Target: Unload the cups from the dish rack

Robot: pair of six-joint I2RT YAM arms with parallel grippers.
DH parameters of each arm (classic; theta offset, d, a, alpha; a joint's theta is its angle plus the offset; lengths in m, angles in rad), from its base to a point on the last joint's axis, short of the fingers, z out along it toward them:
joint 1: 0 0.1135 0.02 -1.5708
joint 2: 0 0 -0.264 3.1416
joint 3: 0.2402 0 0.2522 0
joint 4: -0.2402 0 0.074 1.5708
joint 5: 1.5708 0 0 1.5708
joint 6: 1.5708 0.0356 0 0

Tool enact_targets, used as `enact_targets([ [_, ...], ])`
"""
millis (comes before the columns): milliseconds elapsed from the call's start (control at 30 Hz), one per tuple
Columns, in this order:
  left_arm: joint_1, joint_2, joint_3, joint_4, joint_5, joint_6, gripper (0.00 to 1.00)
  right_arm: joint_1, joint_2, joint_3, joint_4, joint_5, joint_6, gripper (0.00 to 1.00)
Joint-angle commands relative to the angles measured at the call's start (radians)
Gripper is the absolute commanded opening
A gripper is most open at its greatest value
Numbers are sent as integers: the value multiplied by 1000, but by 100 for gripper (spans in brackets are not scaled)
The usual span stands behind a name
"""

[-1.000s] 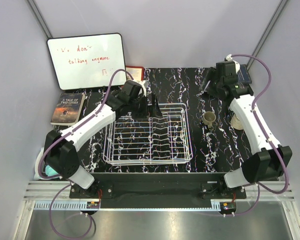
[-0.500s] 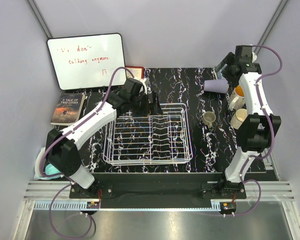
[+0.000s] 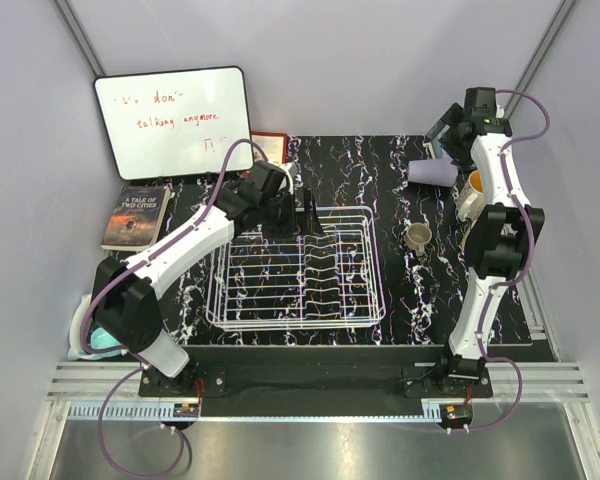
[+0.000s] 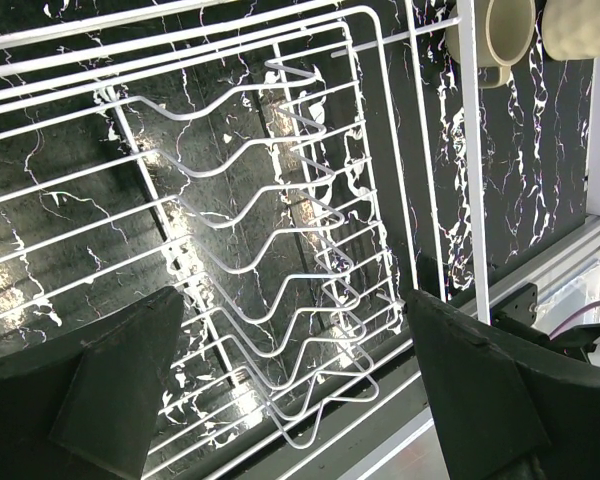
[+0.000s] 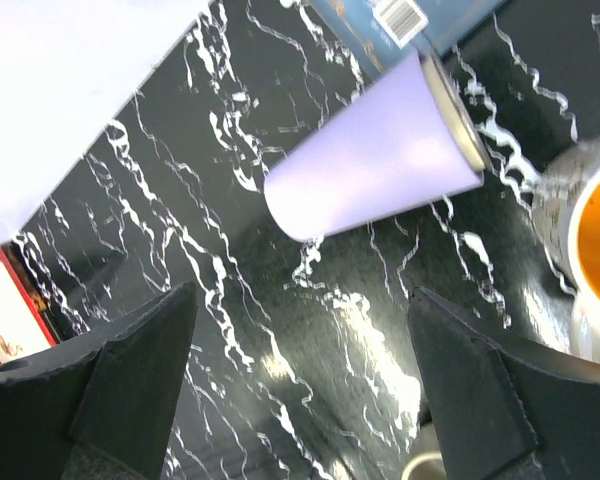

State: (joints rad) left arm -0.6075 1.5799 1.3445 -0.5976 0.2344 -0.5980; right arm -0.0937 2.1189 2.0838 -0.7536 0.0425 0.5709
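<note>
The white wire dish rack stands mid-table; no cup shows inside it. My left gripper is open and empty above its far edge; in the left wrist view rack prongs lie below. The lavender cup lies on its side at the far right. My right gripper is open, raised above it; the right wrist view shows the lavender cup beyond the fingertips, apart from them. The olive-grey cup stands upright. A cream cup with orange inside stands right. No clear cup shows.
A whiteboard and a book are at the far left. A small red-edged card stands behind the rack. A blue box lies behind the lavender cup. Another cream cup sits partly behind my right arm.
My right arm has moved down and sideways at the far right of the table, uncovering the lavender cup lying on its side. The left arm has barely moved.
</note>
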Motion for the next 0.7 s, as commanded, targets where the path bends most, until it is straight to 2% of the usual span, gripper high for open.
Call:
enact_targets([
  [0, 3, 29, 47, 16, -1, 12, 97, -18, 38, 108, -6, 49, -35, 94],
  [367, 3, 92, 88, 12, 3, -9, 97, -64, 153, 185, -16, 47, -20, 94],
  [667, 5, 98, 84, 13, 3, -8, 97, -80, 251, 311, -16, 54, -32, 95],
])
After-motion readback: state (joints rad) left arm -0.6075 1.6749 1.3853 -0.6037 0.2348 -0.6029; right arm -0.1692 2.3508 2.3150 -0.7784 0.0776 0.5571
